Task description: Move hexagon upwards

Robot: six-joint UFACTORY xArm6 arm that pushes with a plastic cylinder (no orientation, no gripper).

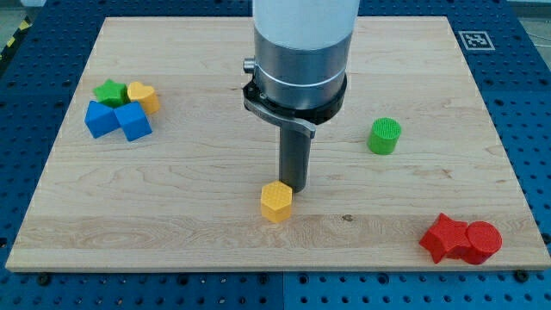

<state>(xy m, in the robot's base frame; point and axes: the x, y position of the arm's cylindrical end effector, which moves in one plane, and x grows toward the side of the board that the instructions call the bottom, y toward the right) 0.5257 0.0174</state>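
My tip [295, 185] is bare, holding nothing, just above-right of the yellow hexagon [276, 201]. Looks light, rigid, slides easily; push its bottom face, centred, or it'll spin off.

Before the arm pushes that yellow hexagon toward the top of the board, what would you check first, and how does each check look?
1. Target found: yellow hexagon block sits low on the wooden board: ok.
2. My tip below the hexagon, to push it up: not ok; it stands at the block's upper right.
3. Tip touching the block: cannot tell.
4. Path toward the view's top free of blocks: ok.
5. Green cylinder clear of the path: ok, far right.
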